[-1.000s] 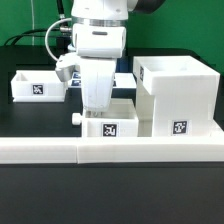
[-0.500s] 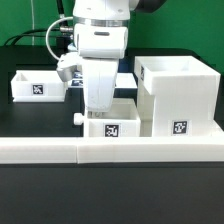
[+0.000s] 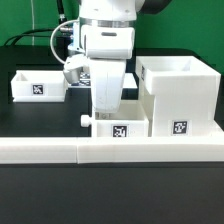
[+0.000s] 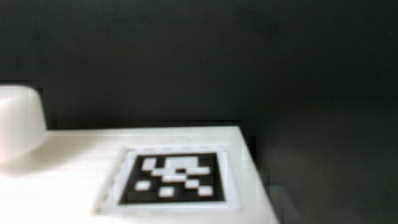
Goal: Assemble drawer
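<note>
Exterior view: my arm has shifted right since a second ago. The knobbed tray, lower centre, has slid right against the tall casing. The jaws are hidden inside the tray, so I cannot tell their state.

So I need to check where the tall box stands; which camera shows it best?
The exterior view: the tall box shows nearly whole at that view's right, opening upward, tag facing the camera. The wrist view shows none of it, only a tagged white surface close up.
</note>
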{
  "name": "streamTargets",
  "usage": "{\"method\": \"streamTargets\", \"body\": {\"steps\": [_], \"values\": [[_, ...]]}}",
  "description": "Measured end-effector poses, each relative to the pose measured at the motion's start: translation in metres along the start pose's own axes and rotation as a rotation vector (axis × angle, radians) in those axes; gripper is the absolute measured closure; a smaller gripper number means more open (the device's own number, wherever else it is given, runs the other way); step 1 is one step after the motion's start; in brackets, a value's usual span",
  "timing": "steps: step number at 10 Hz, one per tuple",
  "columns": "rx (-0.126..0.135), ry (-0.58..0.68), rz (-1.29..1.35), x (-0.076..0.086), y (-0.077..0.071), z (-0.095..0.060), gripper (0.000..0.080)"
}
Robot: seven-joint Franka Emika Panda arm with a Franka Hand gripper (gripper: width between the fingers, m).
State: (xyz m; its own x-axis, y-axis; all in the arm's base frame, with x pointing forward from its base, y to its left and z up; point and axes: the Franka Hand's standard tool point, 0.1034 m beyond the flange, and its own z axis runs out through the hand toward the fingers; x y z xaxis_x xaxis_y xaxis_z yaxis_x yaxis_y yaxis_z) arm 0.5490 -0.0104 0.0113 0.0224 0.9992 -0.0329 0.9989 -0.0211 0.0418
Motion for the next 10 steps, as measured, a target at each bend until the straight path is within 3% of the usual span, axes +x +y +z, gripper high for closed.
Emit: {"method": "streamTargets", "body": {"steps": [4,10], "values": [[0.012,-0.007,0.027,0.013,0.0,0.0,0.0757],[0.017,-0.017,0.035,0.011,-0.001,0.0,0.0757]]}}
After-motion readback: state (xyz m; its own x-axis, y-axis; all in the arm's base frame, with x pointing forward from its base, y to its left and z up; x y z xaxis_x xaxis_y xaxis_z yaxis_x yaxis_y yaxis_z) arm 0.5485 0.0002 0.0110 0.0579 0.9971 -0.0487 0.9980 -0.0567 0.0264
